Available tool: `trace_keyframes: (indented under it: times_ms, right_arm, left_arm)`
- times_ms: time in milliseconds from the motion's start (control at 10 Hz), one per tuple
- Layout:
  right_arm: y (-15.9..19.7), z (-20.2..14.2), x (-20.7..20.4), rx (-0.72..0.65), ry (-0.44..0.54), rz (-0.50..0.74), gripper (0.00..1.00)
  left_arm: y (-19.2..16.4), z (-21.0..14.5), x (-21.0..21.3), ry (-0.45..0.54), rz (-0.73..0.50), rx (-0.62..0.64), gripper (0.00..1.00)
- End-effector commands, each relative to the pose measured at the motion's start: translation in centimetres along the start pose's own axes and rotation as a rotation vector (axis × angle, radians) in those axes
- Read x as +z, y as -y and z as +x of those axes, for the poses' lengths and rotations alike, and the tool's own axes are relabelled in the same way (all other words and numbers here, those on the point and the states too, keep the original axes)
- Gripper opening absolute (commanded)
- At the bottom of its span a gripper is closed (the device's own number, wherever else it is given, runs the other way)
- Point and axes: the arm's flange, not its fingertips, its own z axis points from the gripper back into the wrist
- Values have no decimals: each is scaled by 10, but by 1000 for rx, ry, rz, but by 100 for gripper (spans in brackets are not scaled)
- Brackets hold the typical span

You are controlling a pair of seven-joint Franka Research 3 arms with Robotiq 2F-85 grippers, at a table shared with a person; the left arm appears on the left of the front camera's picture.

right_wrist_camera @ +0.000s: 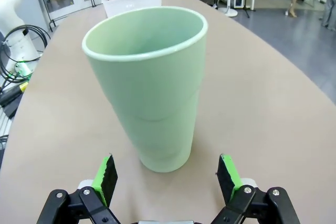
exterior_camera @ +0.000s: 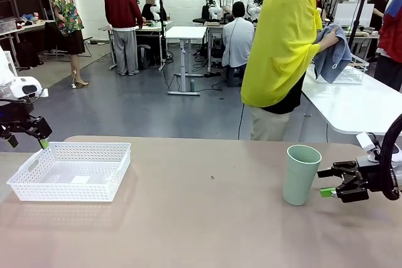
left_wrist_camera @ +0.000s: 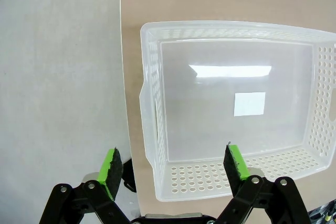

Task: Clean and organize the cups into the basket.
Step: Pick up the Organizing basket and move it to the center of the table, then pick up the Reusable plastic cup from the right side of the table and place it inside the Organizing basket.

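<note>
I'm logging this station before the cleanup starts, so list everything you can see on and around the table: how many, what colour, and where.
cup: one, pale mint green, upright on the right part of the table
basket: one, white lattice plastic, on the left part of the table, white label on its floor
table: one, tan top, between robot and person
cloth: one, blue-grey, in the person's hands
white table: one, behind at the right
person: one, yellow top, standing at the far side
left claw: one, black with green pads, open, over one end of the basket
right claw: one, black with green pads, open, just right of the cup, not touching it
</note>
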Motion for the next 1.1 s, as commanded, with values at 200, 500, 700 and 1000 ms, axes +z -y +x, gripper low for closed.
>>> trace_keyframes:
  times_ms: [200,500,700,1000]
  right_arm:
    - [10,3,5,114,119,39,100]
    - [21,0,-13,73,121,137,100]
    - [27,-2,-23,59,108,145,100]
    - [34,-6,-42,57,103,153,100]
  left_arm:
    - [-5,4,-5,-1,1,-31,100]
    - [-4,7,-9,-7,-1,-21,100]
    - [-4,7,-9,-7,3,-16,100]
    - [-4,11,-18,-18,11,-35,100]
